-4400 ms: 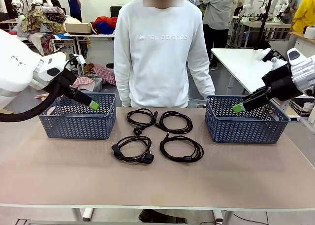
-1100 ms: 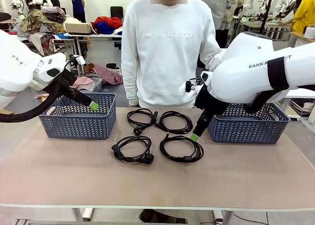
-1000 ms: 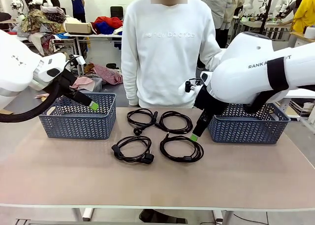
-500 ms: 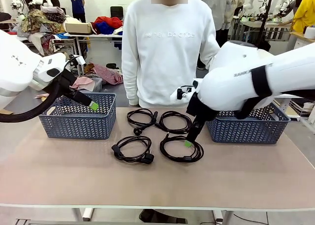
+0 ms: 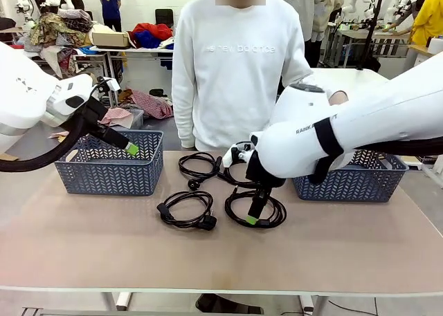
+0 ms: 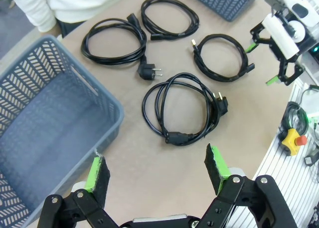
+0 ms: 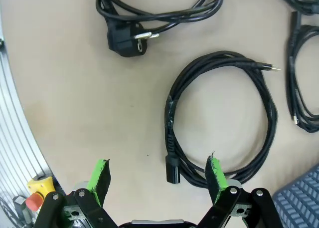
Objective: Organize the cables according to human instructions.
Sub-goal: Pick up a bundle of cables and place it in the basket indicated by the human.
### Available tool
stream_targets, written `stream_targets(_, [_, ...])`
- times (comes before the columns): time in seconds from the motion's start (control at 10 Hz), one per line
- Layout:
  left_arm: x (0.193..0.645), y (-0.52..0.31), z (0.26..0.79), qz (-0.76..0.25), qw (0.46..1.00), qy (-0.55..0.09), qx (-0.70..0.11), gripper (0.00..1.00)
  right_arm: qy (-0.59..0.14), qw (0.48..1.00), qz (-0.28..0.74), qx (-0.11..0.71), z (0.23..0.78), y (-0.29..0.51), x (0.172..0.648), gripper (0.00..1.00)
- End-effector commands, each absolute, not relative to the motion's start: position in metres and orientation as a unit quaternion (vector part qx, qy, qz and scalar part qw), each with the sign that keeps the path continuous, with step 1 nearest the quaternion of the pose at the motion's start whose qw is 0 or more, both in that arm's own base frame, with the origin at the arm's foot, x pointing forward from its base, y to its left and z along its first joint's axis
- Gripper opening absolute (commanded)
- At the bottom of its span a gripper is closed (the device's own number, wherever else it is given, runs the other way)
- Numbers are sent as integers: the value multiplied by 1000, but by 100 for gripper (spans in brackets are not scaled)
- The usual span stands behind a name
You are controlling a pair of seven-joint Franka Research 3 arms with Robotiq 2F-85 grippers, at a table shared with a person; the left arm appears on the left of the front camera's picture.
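Several coiled black cables lie mid-table between two baskets. My right gripper (image 5: 253, 220) hangs open just above the near right cable (image 5: 229, 209), nothing between its fingers. In the right wrist view that cable (image 7: 171, 113) is a round loop straight ahead of my open right gripper (image 7: 158, 172), its small end plug (image 7: 173, 170) near the right fingertip (image 7: 214, 169). The near left cable (image 5: 205, 222) lies beside it with its chunky plug (image 7: 126, 41). My left gripper (image 5: 131, 149) is open over the table just in front of the left basket (image 5: 104, 174). In the left wrist view my left gripper (image 6: 157, 170) faces the cables (image 6: 182, 108).
A blue-grey basket stands at each side: the left basket (image 6: 50, 128) and the right basket (image 5: 360, 184), partly behind my right arm. A person in a white sweatshirt (image 5: 235, 67) stands at the far edge. The near half of the table (image 5: 208, 267) is bare.
My right arm has swung left and down from beside the right basket to just above the near right cable. The left arm and the cables have not moved.
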State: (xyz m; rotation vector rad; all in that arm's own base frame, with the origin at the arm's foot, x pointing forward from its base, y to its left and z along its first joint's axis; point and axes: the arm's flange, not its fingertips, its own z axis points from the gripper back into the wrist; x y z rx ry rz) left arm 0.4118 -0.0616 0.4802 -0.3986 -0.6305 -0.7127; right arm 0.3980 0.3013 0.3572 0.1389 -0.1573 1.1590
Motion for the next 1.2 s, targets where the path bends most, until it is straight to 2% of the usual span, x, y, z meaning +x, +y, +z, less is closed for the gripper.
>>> stream_targets(0.0, [413,-59,478,-348,862,-308,-201,100,-68,823,561,48,347,310,411,100])
stream_targets(1.1, [413,-59,478,-348,862,-308,-201,100,-19,799,599,52,306,338,422,100])
